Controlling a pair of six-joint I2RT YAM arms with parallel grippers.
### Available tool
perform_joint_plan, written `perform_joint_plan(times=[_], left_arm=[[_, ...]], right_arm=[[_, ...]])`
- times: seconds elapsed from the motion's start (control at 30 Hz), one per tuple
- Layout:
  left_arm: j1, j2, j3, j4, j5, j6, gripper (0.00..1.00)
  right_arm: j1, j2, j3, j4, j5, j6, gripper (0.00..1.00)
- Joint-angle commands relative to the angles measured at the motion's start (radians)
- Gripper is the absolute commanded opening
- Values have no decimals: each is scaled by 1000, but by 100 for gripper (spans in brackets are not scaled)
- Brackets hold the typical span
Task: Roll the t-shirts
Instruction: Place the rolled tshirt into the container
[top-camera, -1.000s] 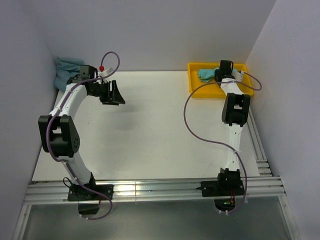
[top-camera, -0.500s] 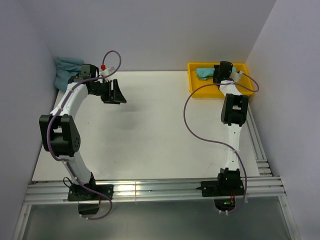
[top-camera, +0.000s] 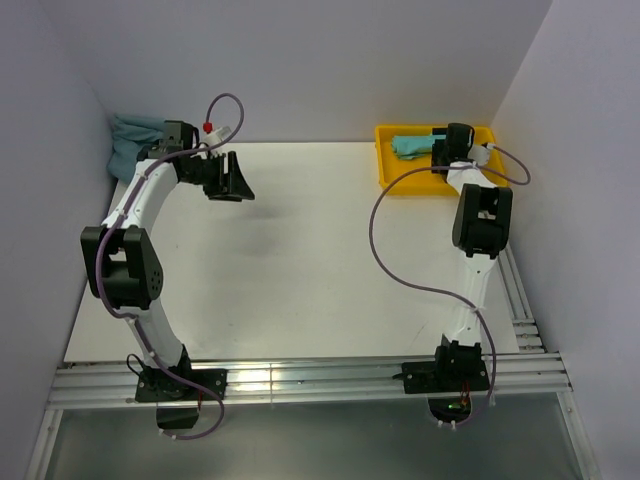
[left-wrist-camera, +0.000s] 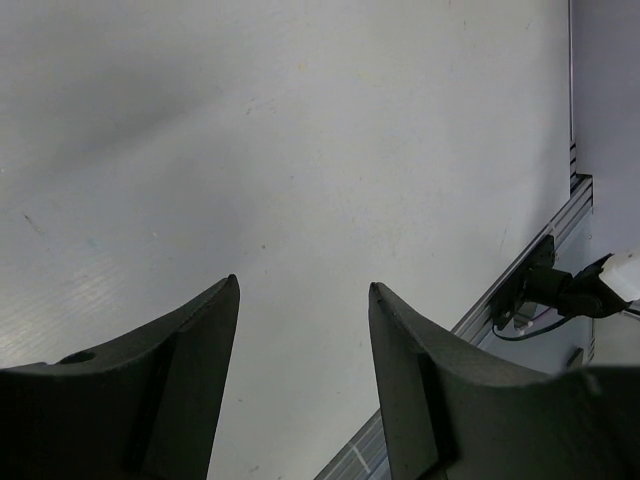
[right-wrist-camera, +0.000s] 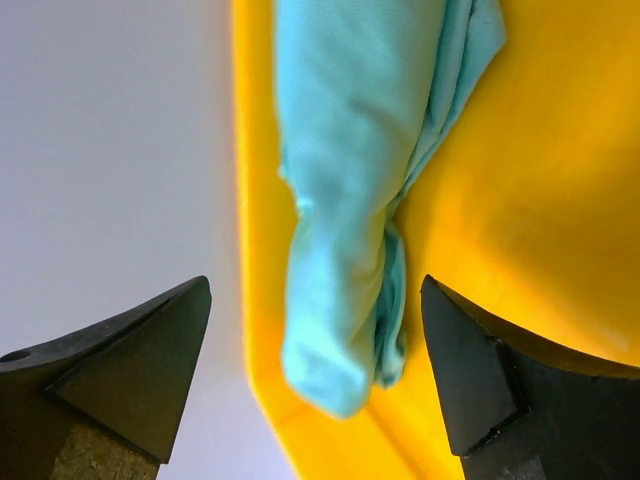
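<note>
Right end effector (right-wrist-camera: 315, 300) is spread wide over the tray (top-camera: 400, 178), way up at the 1 o'clock corner of the worktop (top-camera: 320, 260). From the wrist cam you can see both fingers standing clear either side of the mint shirt (right-wrist-camera: 340, 200), with a gap on each side, so it's not gripping anything. The shirt itself is a long bundled-up roll lying inside the tray, close along one rim. In the top view that's the tray's 11 o'clock part, by the back wall. One end of the roll looks rounded and tucked, while the other end fans out a bit looser.

Left end effector (left-wrist-camera: 303, 285) is about medium-wide, with nothing between the fingers and only bare worktop underneath. In the top view it sits around 10 o'clock on the worktop, fingers pointing toward 3 o'clock. You can also spot the metal rail (left-wrist-camera: 520, 290) at the worktop's edge in its wrist cam, down at 4 o'clock in that shot.

The grey-teal shirt (top-camera: 128, 140) is a crumpled heap jammed in the 11 o'clock corner against the walls. It's behind the left arm's wrist and well apart from the tray. Can't tell if the arm actually touches it, since the wrist hides part of the pile.
</note>
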Motion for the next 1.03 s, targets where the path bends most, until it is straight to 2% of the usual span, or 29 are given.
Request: perform_joint_plan(times=[0.0,0.13,0.23,0.33,0.5,0.57,0.73,0.8,0.9,1.0], left_arm=[[-4,-2,53,-12,21,17,60],[-3,-25,38,1,0,33,60],[-1,-60,0,37,-49,46,60],[-1,-117,-63,70,-113,56,60],[0,-255,-215,172,-213,69,60],[2,-301,-272,199,-239,75,60],[2,-389,-389,273,-276,84,60],[3,-407,-427,302,-293,84,60],[2,-416,-439,302,-295,87,60],[2,-420,-436,302,-282,87,60]], right_arm=[[-11,-193,-89,67,-24,-51,93],[-7,-376,-299,130,-57,-86,95],[12,-549,-466,132,-56,-173,96],[78,-799,-674,95,-2,-290,96],[296,-1127,-935,42,157,-430,98],[403,-1265,-1044,23,191,-446,99],[572,-1547,-1288,-70,278,-414,100],[626,-1623,-1347,-110,292,-408,100],[646,-1779,-1430,-176,309,-417,100],[646,-1864,-1453,-219,328,-451,100]])
